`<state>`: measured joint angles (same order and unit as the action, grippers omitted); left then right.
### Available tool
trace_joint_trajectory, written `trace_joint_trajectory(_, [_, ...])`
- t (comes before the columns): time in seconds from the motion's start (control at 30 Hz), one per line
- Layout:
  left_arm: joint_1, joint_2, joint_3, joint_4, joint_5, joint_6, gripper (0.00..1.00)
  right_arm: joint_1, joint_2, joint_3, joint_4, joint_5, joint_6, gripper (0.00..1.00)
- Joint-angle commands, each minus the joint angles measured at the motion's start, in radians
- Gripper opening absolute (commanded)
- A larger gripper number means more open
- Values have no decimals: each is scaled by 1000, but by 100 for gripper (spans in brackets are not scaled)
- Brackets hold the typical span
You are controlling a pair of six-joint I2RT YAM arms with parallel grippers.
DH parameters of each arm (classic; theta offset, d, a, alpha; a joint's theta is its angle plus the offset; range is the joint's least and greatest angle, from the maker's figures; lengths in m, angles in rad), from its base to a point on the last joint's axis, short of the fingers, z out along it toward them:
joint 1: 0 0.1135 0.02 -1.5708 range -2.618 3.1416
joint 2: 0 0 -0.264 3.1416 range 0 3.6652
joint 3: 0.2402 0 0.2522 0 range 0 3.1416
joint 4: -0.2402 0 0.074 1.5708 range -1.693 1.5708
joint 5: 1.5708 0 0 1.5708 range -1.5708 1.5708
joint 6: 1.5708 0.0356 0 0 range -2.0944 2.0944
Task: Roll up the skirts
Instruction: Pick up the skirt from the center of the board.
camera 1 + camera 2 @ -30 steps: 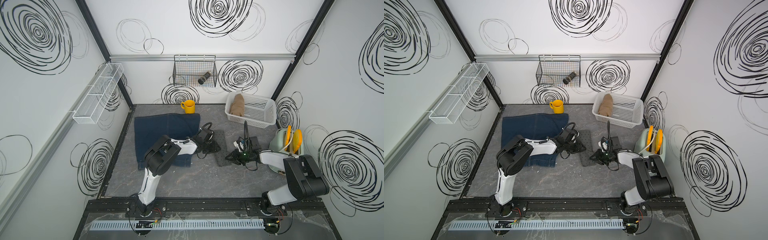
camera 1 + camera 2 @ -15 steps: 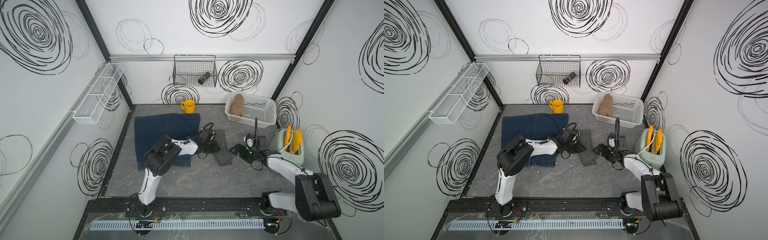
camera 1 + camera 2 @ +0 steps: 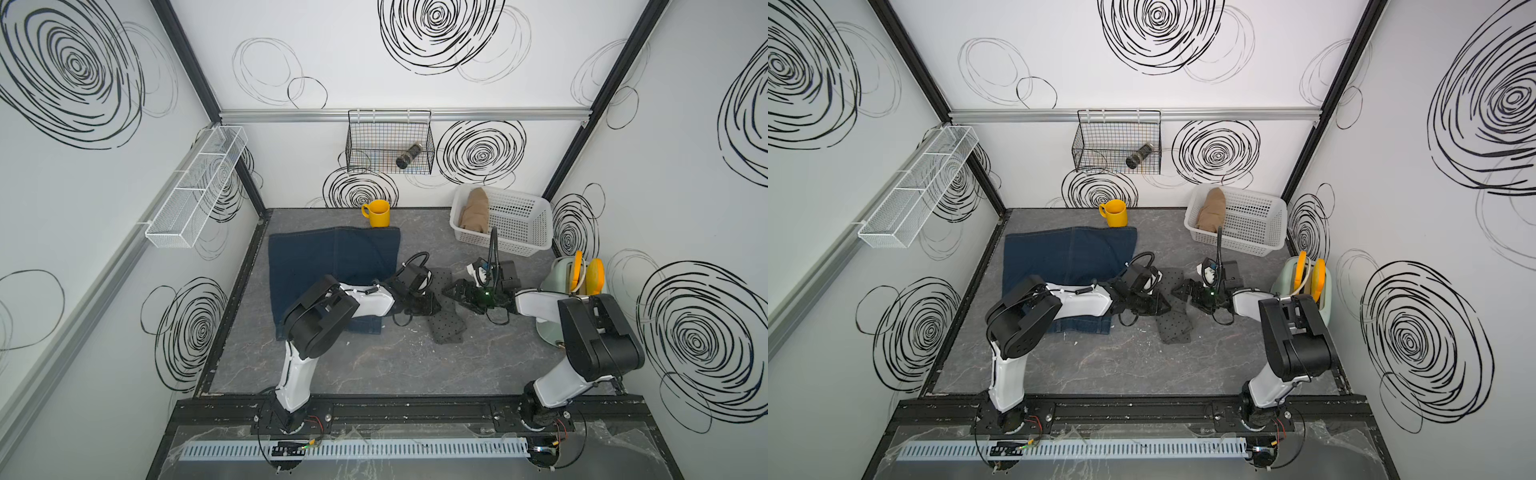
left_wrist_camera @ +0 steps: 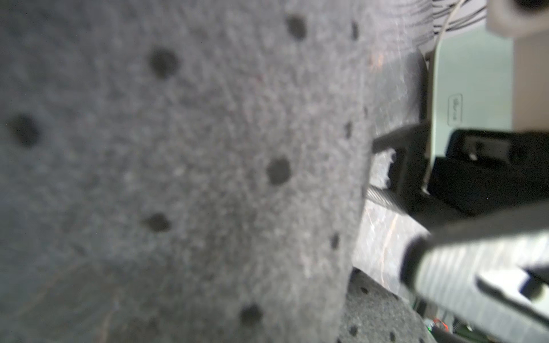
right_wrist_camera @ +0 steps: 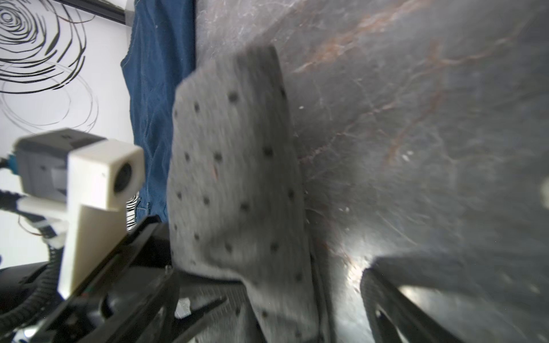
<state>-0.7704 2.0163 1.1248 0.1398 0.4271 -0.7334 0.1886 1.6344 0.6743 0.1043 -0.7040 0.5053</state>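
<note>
Now, left tool point(image 3: 433, 305) tight on the dotted grey skirt point(image 3: 446, 328) (edge raised), right tool point(image 3: 454, 292) wide apart beside it.

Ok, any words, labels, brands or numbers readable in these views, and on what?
Nothing can be read.
Small framed mark on the pale green appliance, in the left wrist view: too blurred to read.
Yellow mug and white basket: no text visible.

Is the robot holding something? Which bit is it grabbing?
The left tool pinches the dotted grey skirt at its edge nearest the denim skirt. The right tool is open, holding nothing.
</note>
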Motion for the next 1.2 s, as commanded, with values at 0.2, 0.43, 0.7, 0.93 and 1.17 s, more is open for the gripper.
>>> trace_joint_trajectory(0.2, [8, -20, -77, 58, 132, -75, 25, 55, 128, -62, 71, -78, 33, 78])
trace_joint_trajectory(0.43, [9, -33, -48, -1, 86, -42, 27, 49, 141, -88, 134, -112, 59, 40])
trace_joint_trajectory(0.7, [24, -72, -38, -88, -14, -44, 67, 49, 103, -122, 233, -126, 100, 0])
trace_joint_trajectory(0.93, [51, -279, 0, -390, -330, -18, 95, 49, -100, -103, 150, 8, 89, 0])
trace_joint_trajectory(1.17, [64, -442, 76, -627, -454, 86, 99, -26, -195, 36, 47, -2, 113, 0])
